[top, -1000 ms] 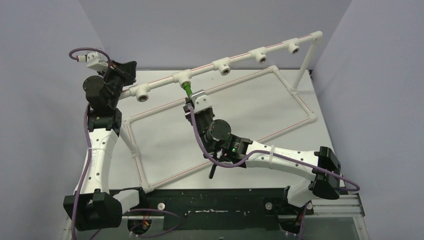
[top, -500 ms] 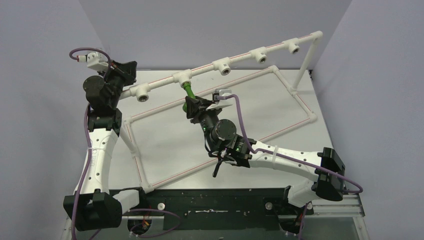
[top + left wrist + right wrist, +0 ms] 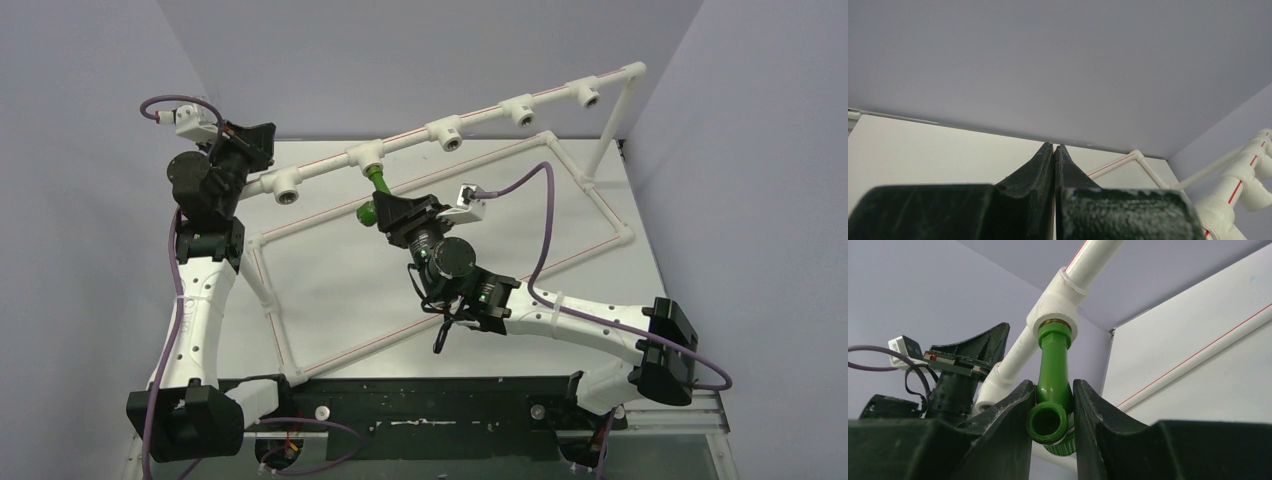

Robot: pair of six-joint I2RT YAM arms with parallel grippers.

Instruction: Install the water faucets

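Your right gripper is clamped on the green faucet, with a finger pressing each side of its body just above the round open end. The faucet's upper end sits in the socket of a white tee fitting on the raised pipe rail. Your left gripper has its jaws pressed together on nothing, near the rail's left end.

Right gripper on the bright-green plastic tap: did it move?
Yes. The right gripper, shut on the green tap, twisted: its white camera swung rightward from the white pipe tee fitting.
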